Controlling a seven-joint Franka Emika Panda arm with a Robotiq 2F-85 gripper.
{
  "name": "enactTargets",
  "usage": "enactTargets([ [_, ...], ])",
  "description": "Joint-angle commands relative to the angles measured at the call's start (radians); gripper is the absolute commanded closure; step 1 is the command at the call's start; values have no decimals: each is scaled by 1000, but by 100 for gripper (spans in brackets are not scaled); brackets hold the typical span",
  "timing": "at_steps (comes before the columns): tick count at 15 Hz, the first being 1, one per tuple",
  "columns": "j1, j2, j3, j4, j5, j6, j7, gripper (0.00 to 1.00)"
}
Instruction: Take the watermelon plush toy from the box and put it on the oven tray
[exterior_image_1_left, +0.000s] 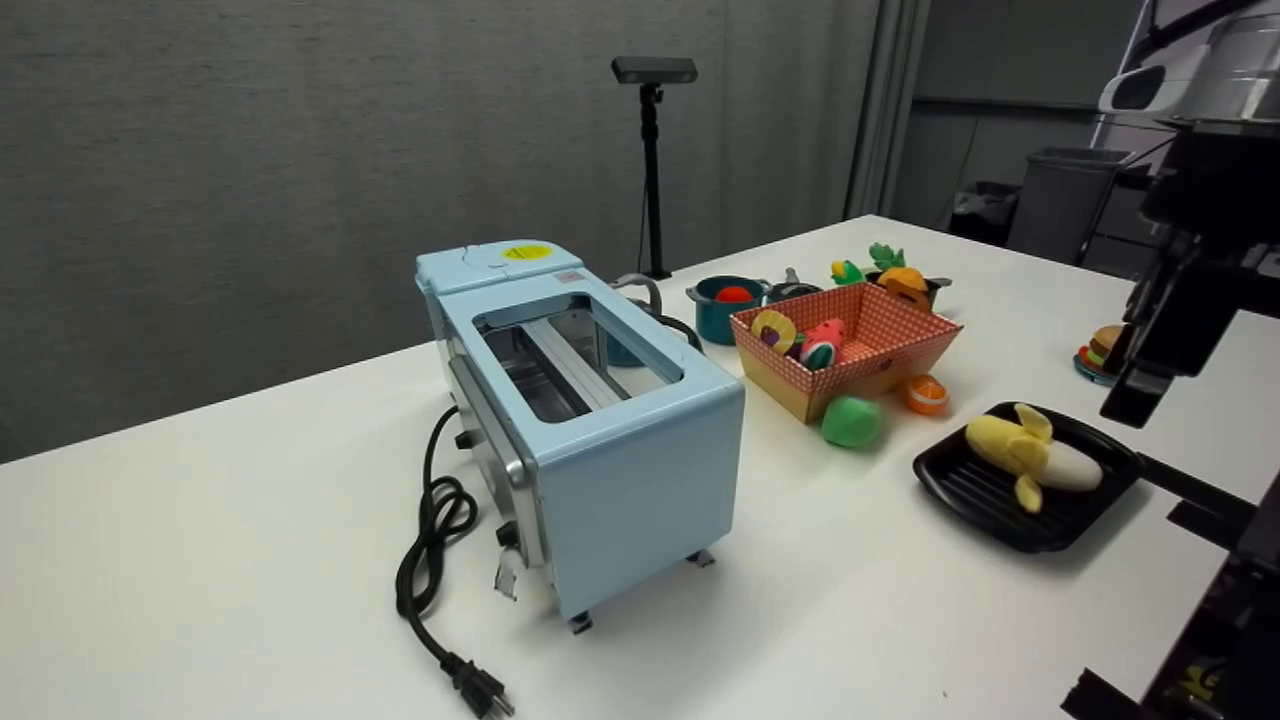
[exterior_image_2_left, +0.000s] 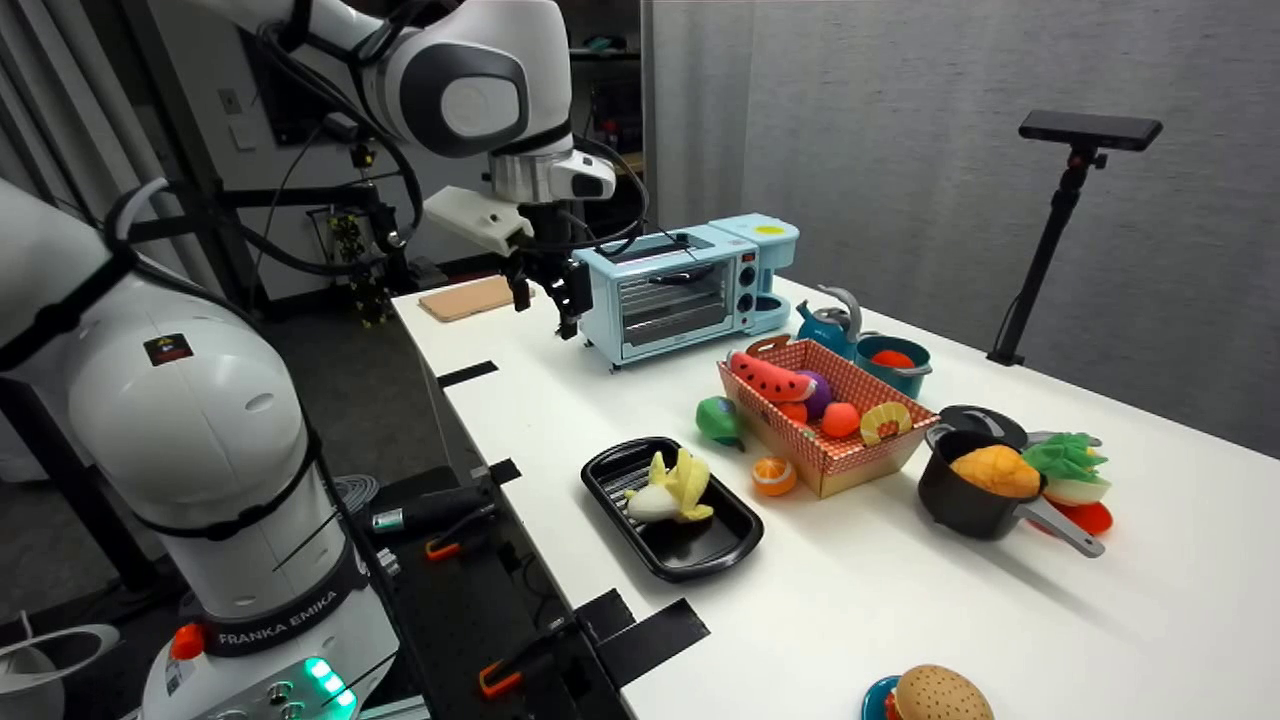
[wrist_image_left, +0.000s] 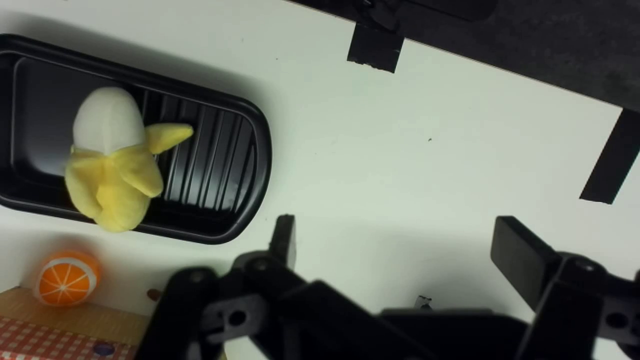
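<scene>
The red watermelon plush toy (exterior_image_2_left: 772, 378) lies in the box (exterior_image_2_left: 857, 472), leaning on its rim. In another exterior view, the toy (exterior_image_1_left: 825, 338) shows inside the box (exterior_image_1_left: 782, 388). The black oven tray (exterior_image_2_left: 718, 532) is on the table, also seen in an exterior view (exterior_image_1_left: 958, 492) and the wrist view (wrist_image_left: 210, 155). My gripper (wrist_image_left: 390, 225) is open and empty above the white table, beside the tray's ribbed end. In an exterior view the gripper (exterior_image_2_left: 545, 312) hangs near the toaster, away from the box. The wrist view shows only a box corner (wrist_image_left: 65, 317); the toy is out of view there.
A yellow banana plush (exterior_image_2_left: 672, 492) lies on the tray. An orange toy (exterior_image_2_left: 773, 476) and a green toy (exterior_image_2_left: 718, 420) sit between tray and box. A light-blue toaster (exterior_image_2_left: 672, 300), a kettle (exterior_image_2_left: 822, 325) and pots (exterior_image_2_left: 975, 500) stand around. A burger toy (exterior_image_2_left: 940, 695) is at the near edge.
</scene>
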Motion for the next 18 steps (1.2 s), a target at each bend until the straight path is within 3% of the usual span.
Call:
enactTargets([
  [1, -5, 0, 5, 2, 3, -3, -2, 0],
  [8, -5, 0, 5, 2, 3, -3, -2, 0],
  [18, -15, 4, 55, 8, -38, 70, 30, 0],
])
